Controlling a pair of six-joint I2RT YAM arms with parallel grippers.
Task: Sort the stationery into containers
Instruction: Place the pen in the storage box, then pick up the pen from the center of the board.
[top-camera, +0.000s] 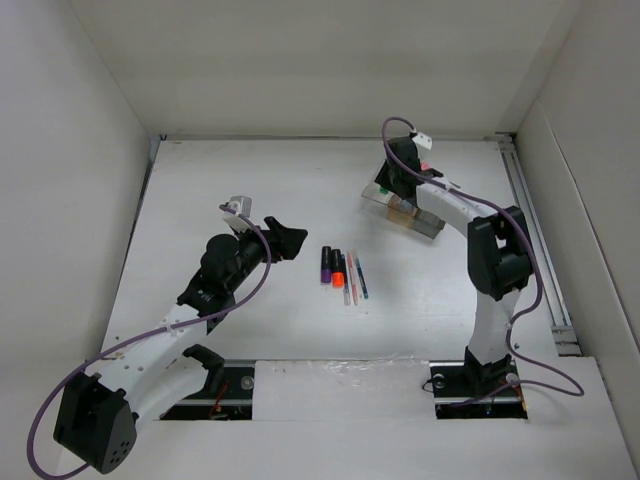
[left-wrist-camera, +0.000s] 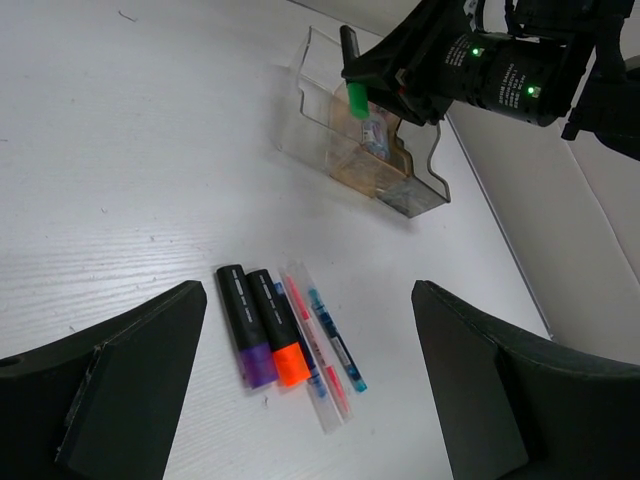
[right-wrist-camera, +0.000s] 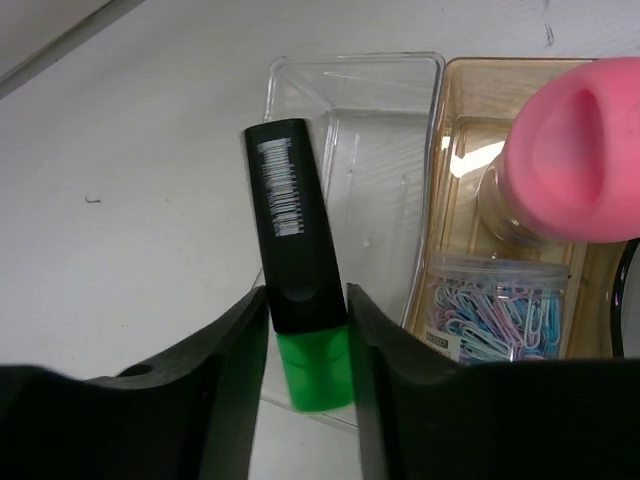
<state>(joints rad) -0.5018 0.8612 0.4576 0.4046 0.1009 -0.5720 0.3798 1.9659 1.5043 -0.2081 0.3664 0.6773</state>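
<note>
Markers number three: a purple marker (top-camera: 326, 264) and an orange marker (top-camera: 338, 268) lie side by side, touching, in the middle of the worktop (top-camera: 200, 190), and a green marker (right-wrist-camera: 295, 230) is up in the right hand (right-wrist-camera: 305, 300). Just right of the orange one lie two thin pens, a pink pen (top-camera: 350, 281) and a blue pen (top-camera: 361, 279); a third thin pen, a dark blue one, sits against the orange marker.

Boxes number three, joined in a row at the far right: clear box (right-wrist-camera: 350, 110), tan box (right-wrist-camera: 465, 130), dark box (left-wrist-camera: 412, 195). The tan box holds one pink-capped bottle (right-wrist-camera: 570, 150) and one jar (right-wrist-camera: 500, 268) of paper clips (right-wrist-camera: 480, 315).

The right hand is clamped on the green marker at its green end, over the clear box's left wall. The left hand (top-camera: 288, 240) hangs near the purple marker, to its left, fingers well apart, holding nothing.
</note>
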